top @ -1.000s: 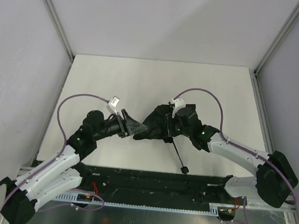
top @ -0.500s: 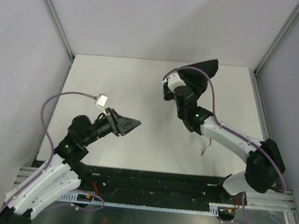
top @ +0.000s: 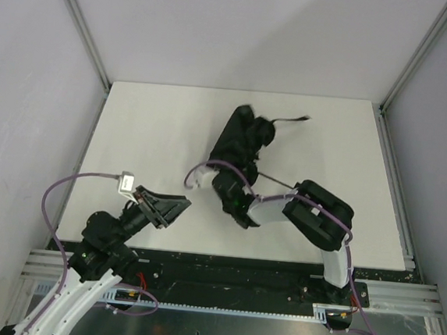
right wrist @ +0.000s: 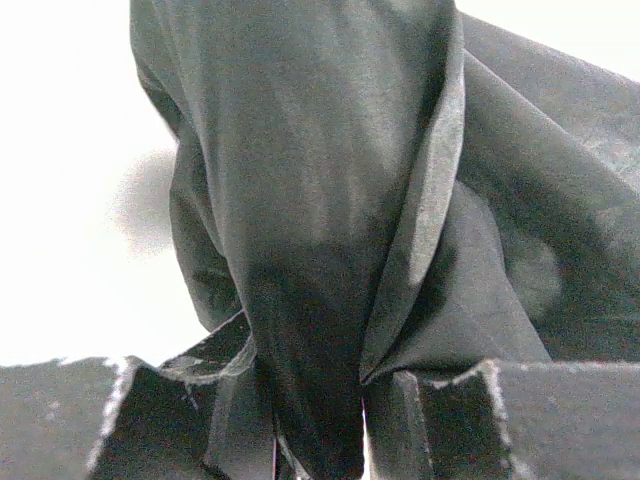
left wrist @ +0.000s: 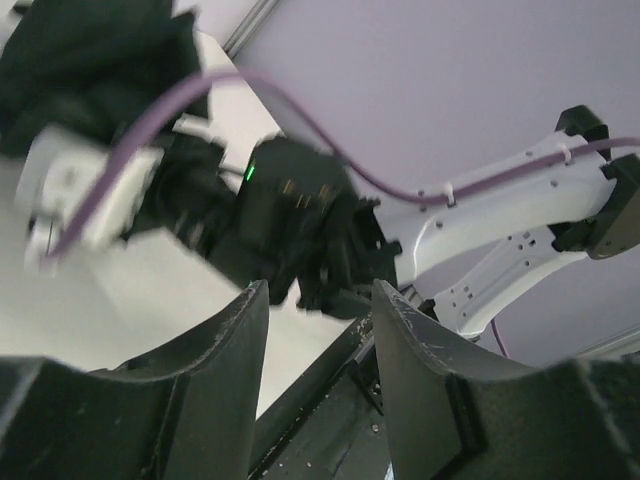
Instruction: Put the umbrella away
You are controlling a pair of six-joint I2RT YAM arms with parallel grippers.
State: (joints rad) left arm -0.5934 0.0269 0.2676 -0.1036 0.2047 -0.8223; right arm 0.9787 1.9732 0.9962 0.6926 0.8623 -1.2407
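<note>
The black folding umbrella (top: 242, 134) lies bunched at the table's middle back, and its thin cord (top: 290, 118) trails to the right. My right gripper (top: 235, 167) is shut on its near end. In the right wrist view the matte black fabric (right wrist: 330, 180) fills the gap between the fingers (right wrist: 480, 400) of my right gripper (right wrist: 320, 390). My left gripper (top: 174, 207) is open and empty, raised at the near left, well apart from the umbrella. In the left wrist view my left gripper (left wrist: 318, 300) faces the right arm, and the umbrella (left wrist: 90, 50) shows at the top left.
The white table (top: 148, 130) is fenced by grey walls and aluminium posts (top: 79, 22). A black rail (top: 199, 266) runs along the near edge. The right arm's elbow (top: 321, 215) is folded over the near right. Purple cables (top: 73, 186) loop off both wrists.
The right arm has folded back and swung the umbrella from the back right to the middle of the table. The left arm has drawn back toward the near left, still open.
</note>
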